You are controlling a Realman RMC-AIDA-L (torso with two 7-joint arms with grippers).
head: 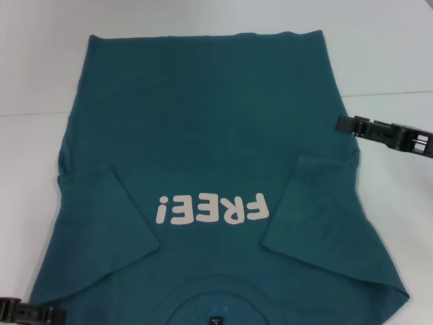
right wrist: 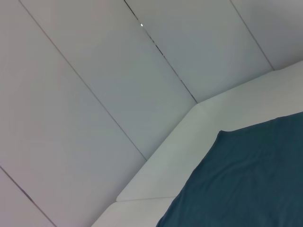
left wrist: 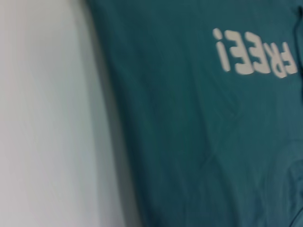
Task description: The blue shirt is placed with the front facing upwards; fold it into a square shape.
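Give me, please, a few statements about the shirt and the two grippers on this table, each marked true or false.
1. The blue shirt lies with its white "FREE!" print facing up. True.
2. Both sleeves are spread flat outward. False: both are folded in over the body.
3. The right gripper is at the shirt's edge on the robot's right. True.
4. The left gripper hovers over the print. False: it is near the shirt's near corner, on the robot's left.
5. The shirt lies on a white table. True.
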